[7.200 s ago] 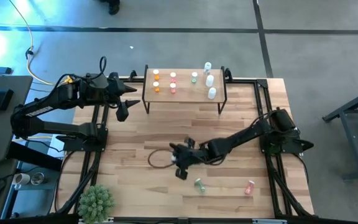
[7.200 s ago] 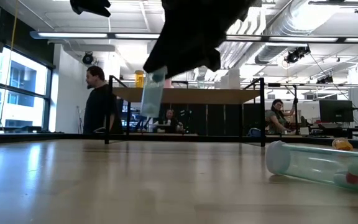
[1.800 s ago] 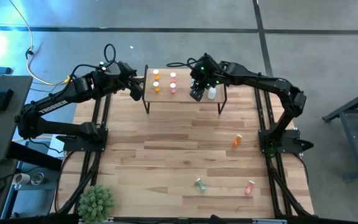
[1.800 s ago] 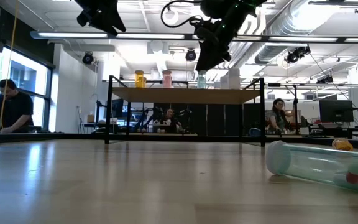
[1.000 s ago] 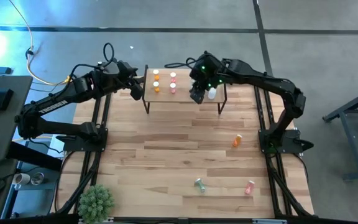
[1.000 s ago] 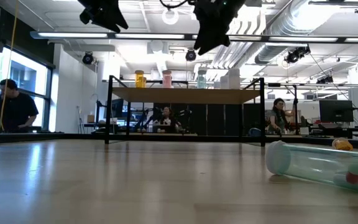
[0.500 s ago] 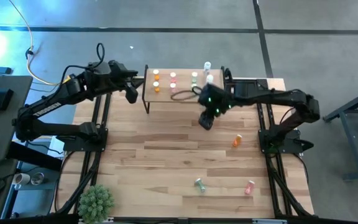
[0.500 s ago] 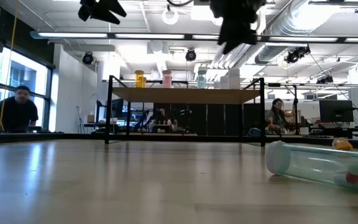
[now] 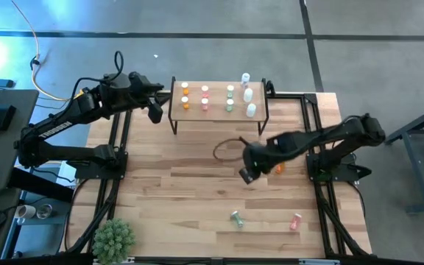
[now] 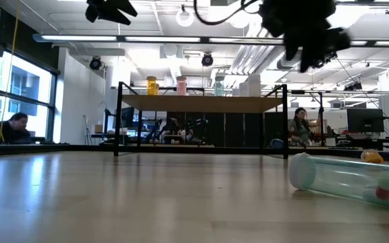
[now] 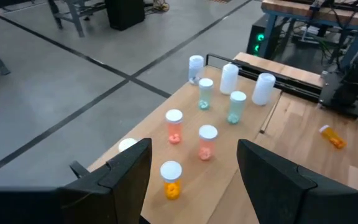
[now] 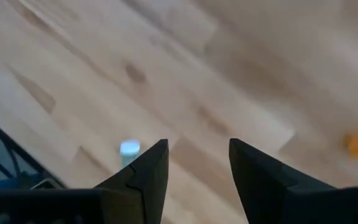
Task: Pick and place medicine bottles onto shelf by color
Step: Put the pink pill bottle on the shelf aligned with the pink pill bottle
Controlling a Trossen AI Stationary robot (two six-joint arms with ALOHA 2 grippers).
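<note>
— Wooden planks make up what, exactly?

— Pale wood planks form the table [image 9: 197, 184], seen from above, the biggest thing here. Two dark robot arms reach over it. At its far edge stands the shelf [image 9: 218, 110], a small light-wood board on thin black legs.

— Where are the arms?

— The left gripper [image 9: 155, 114] hangs just beside the shelf's left end, raised off the table. Its fingers [image 11: 126, 171] are partly open with nothing between them. The right gripper [image 9: 246, 175] is out over the middle of the table, well in front of the shelf. Its fingers [image 12: 149, 167] are partly apart, and only bare tabletop shows through the gap.

— And the bottles?

— Nine stand upright on the shelf, all white-capped: two orange bottles [image 9: 185, 96] at the left end, then two pink bottles [image 9: 205, 98], two green bottles [image 9: 230, 98], and three white bottles [image 9: 248, 94] at the right end. Three more lie on the table: a loose orange bottle [image 9: 277, 168] just beside the right gripper, a loose green bottle [image 9: 235, 217] nearer the front edge, and a loose pink bottle [image 9: 296, 221] to its right.

— Anything else?

— A small green plant [image 9: 114, 238] sits at the front left corner.
</note>
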